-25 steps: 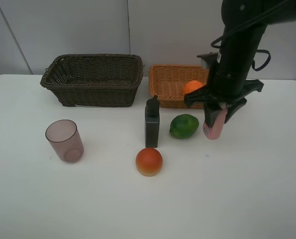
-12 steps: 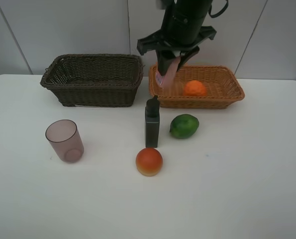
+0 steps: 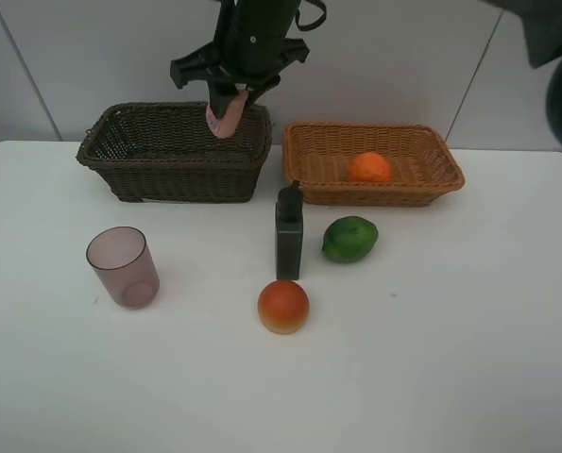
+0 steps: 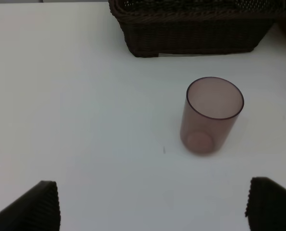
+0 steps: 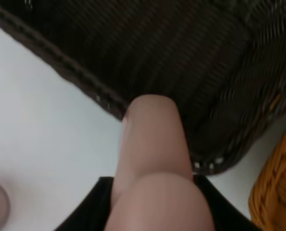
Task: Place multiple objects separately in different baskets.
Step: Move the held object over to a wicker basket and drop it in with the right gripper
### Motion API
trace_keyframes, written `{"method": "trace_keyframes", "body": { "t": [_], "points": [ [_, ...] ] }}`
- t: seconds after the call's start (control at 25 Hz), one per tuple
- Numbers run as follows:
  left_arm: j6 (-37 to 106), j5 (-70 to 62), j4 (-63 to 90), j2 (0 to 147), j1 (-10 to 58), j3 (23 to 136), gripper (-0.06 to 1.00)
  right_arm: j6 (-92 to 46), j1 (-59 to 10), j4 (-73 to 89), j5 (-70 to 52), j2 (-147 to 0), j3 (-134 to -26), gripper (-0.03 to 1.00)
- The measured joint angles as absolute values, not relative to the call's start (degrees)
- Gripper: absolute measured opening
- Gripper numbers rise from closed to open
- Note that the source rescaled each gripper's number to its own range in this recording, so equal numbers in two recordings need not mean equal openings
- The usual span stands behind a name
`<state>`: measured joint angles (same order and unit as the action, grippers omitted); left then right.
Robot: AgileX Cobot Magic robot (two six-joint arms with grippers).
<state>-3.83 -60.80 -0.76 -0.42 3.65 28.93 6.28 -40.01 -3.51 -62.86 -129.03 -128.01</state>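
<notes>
Movement across the white table [image 3: 469, 359] is the change: a second ago the right gripper [image 3: 229, 98] held the pink smooth-sided bottle [image 3: 225, 119] low beside the green round fruit [image 3: 349, 238]; half a second ago it hung over the left end of the shallow orange-tan wicker basket [image 3: 422, 193]; now it hangs above the right part of the deep dark brown wicker basket [image 3: 167, 179], jaws pinching the bottle's upper end; the right wrist view sets the bottle's free end [image 5: 152, 139] over the dark weave [image 5: 205, 57], close to the rim.

Everything else has stayed put: the orange [image 3: 369, 167] lies in the tan basket; the dark grey rectangular bottle [image 3: 289, 236], the red-orange round fruit [image 3: 283, 306] and the translucent mauve cup [image 3: 123, 266] rest on the table, well apart from the carried bottle.

The left gripper [image 4: 155, 207] has its jaws spread wide, short of the cup [image 4: 211, 115].

By my reading the bottle is being sorted apart from the fruit; release into the dark basket looks like the next step, with four items left on the table.
</notes>
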Motion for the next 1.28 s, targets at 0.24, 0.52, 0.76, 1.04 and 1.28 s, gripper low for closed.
{"method": "trace_keyframes", "body": {
  "t": [0.24,0.52,0.76,1.04,1.28],
  "points": [
    [-3.83,-60.8,-0.76,-0.42,3.65,28.93,1.0,6.24,-39.95,-4.27,-51.74,-132.55,-128.07,0.0],
    [-3.83,-60.8,-0.76,-0.42,3.65,28.93,1.0,6.22,-39.95,-6.23,-44.15,-137.38,-128.01,0.0],
    [-3.83,-60.76,-0.76,-0.42,3.65,28.93,1.0,6.22,-39.95,-6.38,-42.89,-139.74,-128.01,0.0],
    [-3.83,-60.76,-0.76,-0.42,3.65,28.93,1.0,6.22,-39.95,-6.38,-42.67,-141.25,-128.01,0.03],
    [-3.83,-60.76,-0.76,-0.42,3.65,28.93,1.0,6.22,-39.95,-6.41,-41.87,-141.13,-128.01,0.64]
  ]
}}
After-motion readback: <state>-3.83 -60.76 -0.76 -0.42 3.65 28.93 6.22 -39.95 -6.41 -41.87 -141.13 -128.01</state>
